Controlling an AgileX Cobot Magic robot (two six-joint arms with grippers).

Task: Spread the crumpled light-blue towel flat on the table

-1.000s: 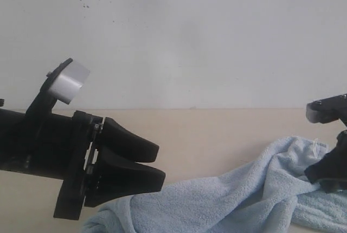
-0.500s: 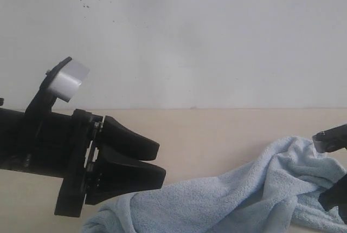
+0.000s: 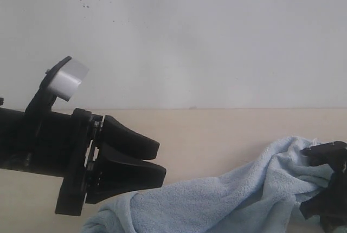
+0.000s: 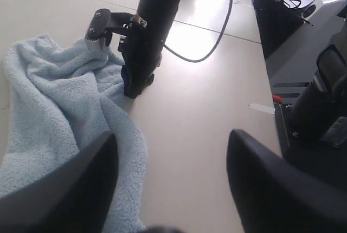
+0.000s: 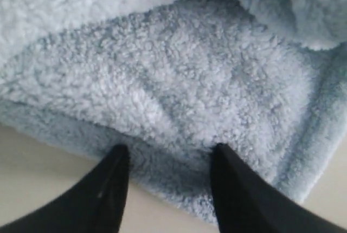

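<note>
Fingers (image 5: 108,195) of right gripper (image 5: 169,149) parted astride hemmed edge of towel (image 5: 179,81), left gripper (image 4: 171,151) spread, empty; cloth likely soft, limp, so pinch the hem.

The desk (image 3: 217,135) is a smooth, pale beige wood top, bare along its far band from nine o'clock to three. The light-blue towel (image 3: 227,195) lies crumpled directly on it, a bunched ridge running from seven o'clock to four o'clock, heaped highest at four.
</note>
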